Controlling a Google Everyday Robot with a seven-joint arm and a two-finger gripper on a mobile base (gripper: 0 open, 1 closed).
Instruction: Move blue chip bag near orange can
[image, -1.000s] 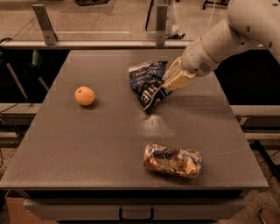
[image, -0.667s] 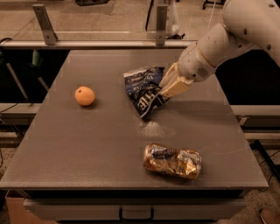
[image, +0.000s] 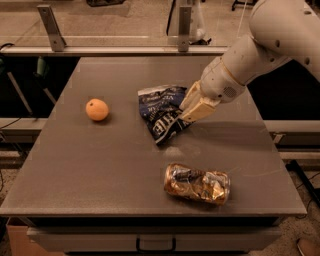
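Navy-foil blue chip bag (image: 161, 111) is clamped by the gripper (image: 187, 114) at mid worktop (image: 100, 165), apart from the orange can (image: 197, 183).

A flat grey desk (image: 95, 170) fills the middle of the scene, with a shallow drawer (image: 100, 239) and a dark handle (image: 156, 244) along its near edge. Along the far edge runs a pale metal rail (image: 115, 50) with two upright brackets, one far left (image: 51, 26) and one far centre (image: 184, 25). Beyond lies a tan floor (image: 115, 17). Dark gaps flank the desk on both sides. The light is dim and warm. The gripper (image: 186, 114) hangs over the desk's right middle, fingers closed on the blue chip bag (image: 161, 112).
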